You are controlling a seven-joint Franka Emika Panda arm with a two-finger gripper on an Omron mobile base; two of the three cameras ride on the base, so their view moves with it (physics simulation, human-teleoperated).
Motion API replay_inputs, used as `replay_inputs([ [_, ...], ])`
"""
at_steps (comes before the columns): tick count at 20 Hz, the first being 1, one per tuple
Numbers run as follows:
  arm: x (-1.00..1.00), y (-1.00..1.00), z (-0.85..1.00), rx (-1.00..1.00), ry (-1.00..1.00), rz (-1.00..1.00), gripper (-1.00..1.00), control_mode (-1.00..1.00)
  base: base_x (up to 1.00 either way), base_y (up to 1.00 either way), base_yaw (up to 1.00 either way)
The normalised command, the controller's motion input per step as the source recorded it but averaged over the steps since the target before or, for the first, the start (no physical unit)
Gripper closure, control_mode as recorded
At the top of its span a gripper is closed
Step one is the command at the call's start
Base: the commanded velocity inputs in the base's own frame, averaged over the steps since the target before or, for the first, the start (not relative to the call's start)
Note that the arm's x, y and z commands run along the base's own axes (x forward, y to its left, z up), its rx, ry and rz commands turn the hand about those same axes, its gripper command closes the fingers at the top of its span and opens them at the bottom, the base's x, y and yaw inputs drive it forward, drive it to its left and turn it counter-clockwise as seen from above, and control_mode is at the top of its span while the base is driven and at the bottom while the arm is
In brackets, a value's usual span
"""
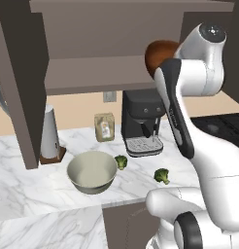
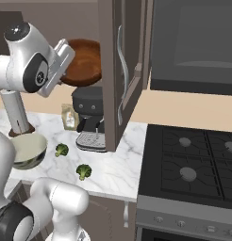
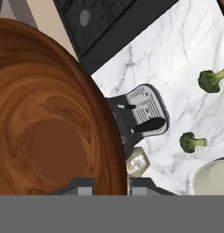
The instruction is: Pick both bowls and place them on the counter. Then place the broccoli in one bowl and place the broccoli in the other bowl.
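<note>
My gripper [image 3: 112, 185] is shut on the rim of the glossy red-brown bowl [image 3: 45, 127], its fingertips on either side of the edge. This bowl [image 1: 158, 56] hangs in the air in front of the open upper cabinet, above the coffee machine, and my hand [image 2: 61, 55] grips its left edge [image 2: 84, 61]. The pale grey-cream bowl [image 1: 92, 171] [image 2: 28, 149] [image 3: 213, 178] stands upright on the white marble counter [image 1: 24, 194] [image 2: 119, 170]. Two broccoli pieces lie on the counter: one [image 1: 121, 161] [image 2: 61, 150] [image 3: 191, 142] beside the pale bowl, the other [image 1: 162, 175] [image 2: 83, 171] [image 3: 213, 79] nearer the counter's front edge.
A black coffee machine [image 1: 142, 121] [image 2: 89, 117] stands against the wall under the held bowl. A small bag [image 1: 104, 126] and a tall grey canister [image 1: 49, 133] stand to its left. The open cabinet door [image 2: 120, 70] hangs at the right of the bowl. The black stovetop [image 2: 193, 160] lies to the right.
</note>
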Motion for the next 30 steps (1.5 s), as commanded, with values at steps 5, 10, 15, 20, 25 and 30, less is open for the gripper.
replay_inputs([
  [5, -0.62, 0.08, -0.01, 0.03, 0.09, 0.02, 1.0, -1.0, 0.0, 0.0, 0.0],
  [10, -0.51, 0.09, -0.2, 0.01, 0.17, -0.02, 1.0, -1.0, 0.0, 0.0, 0.0],
  [15, -0.45, 0.03, -0.42, 0.0, 0.15, 0.0, 1.0, -1.0, 0.0, 0.0, 0.0],
  [20, -0.24, 0.0, -0.52, 0.01, 0.12, 0.0, 1.0, -1.0, 0.0, 0.0, 0.0],
  [25, -0.01, -0.13, -0.63, 0.02, 0.04, 0.01, 1.0, -1.0, 0.0, 0.0, 0.0],
  [30, 0.14, -0.16, -0.68, 0.03, 0.0, 0.05, 1.0, -1.0, 0.0, 0.0, 0.0],
])
